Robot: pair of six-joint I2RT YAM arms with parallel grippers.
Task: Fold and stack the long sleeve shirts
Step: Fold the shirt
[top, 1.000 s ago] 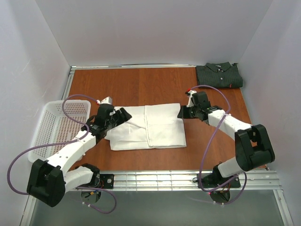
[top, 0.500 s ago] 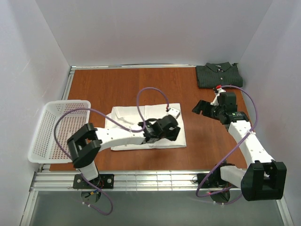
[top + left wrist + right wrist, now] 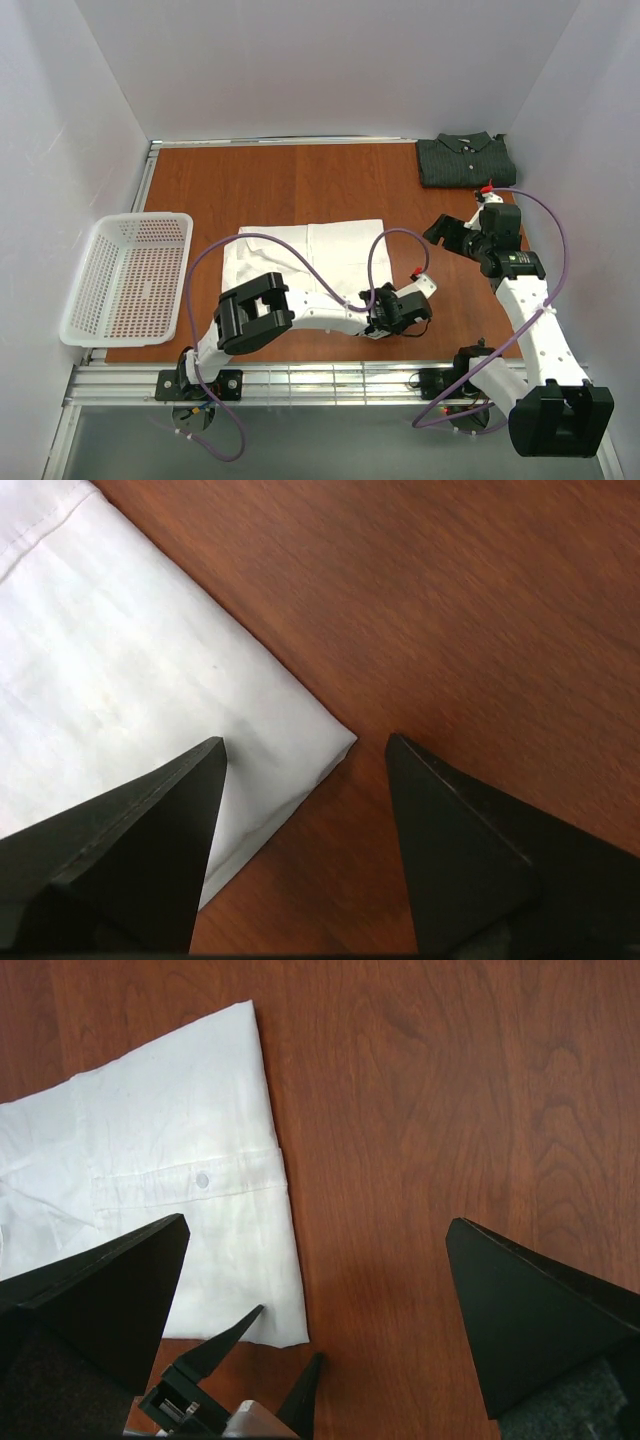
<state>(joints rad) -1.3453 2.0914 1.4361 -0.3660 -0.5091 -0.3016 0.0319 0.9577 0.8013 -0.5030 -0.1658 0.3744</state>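
Observation:
The white long sleeve shirt (image 3: 300,265) lies folded in a flat rectangle mid-table. The dark grey-green shirt (image 3: 466,160) sits folded at the back right corner. My left gripper (image 3: 388,308) hovers low over the white shirt's near right corner, open. In the left wrist view that white shirt corner (image 3: 335,742) lies between the left gripper's (image 3: 305,742) spread fingers, ungripped. My right gripper (image 3: 443,232) is wide open over bare wood, right of the shirt. The right wrist view shows the white shirt (image 3: 150,1170) and the left gripper (image 3: 290,1332) pointing at its corner, with the right gripper (image 3: 318,1222) empty.
A white mesh basket (image 3: 130,275) stands at the table's left edge. White walls close in the table on three sides. A metal rail (image 3: 330,380) runs along the near edge by the arm bases.
My left arm swept rightward across the white shirt to its near right corner, its jaws narrowing a little. My right gripper opened wide and drew back right, away from the shirt's edge.

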